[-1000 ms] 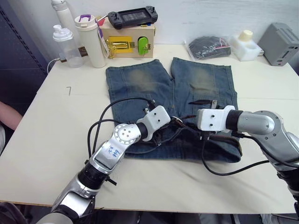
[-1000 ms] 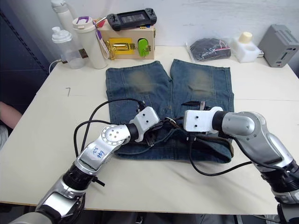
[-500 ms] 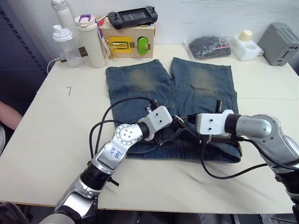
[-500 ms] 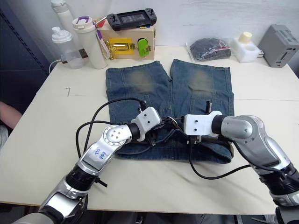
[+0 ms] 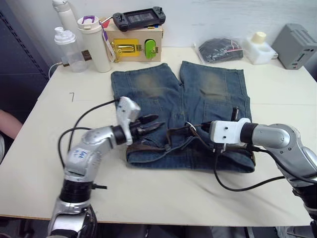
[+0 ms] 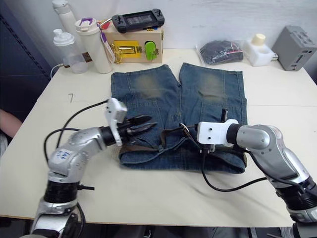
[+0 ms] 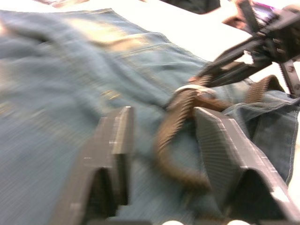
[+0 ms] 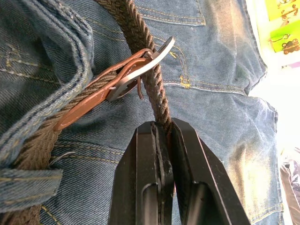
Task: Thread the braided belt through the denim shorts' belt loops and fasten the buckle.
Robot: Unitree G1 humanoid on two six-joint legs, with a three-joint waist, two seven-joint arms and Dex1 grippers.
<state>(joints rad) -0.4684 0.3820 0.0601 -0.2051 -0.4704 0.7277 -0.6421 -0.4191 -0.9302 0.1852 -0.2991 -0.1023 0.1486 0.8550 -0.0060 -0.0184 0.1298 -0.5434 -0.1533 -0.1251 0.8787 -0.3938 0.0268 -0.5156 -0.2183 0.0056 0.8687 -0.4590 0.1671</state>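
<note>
The pale, smooth table (image 5: 44,148) carries the denim shorts (image 5: 208,94), which lie flat near its middle with the waistband toward the near edge and the two wide legs reaching toward the far side; the cloth is faded blue with pale, yellowish worn patches high on each leg and tan stitching along seams and pockets. Along the waistband runs the braided belt (image 8: 140,35), a narrow, dark brown woven strap with a rope-like texture, passing under a belt loop (image 8: 28,185), a short blue denim strip at the waistband's edge. Near the middle of the waistband the strap rises in a loose arc off the denim, and a smooth, lighter brown leather piece meets the buckle (image 8: 140,68), a small silver metal frame with a thin prong, lying tilted on the denim. The right gripper (image 8: 161,136), with its ribbed black jaws closed tight on the braided strap just beside the buckle, sits over the right half of the waistband. The left gripper (image 5: 148,121) hovers over the left half of the waistband, its black jaws spread apart and holding nothing, the arc of strap in front of them in the left wrist view.
</note>
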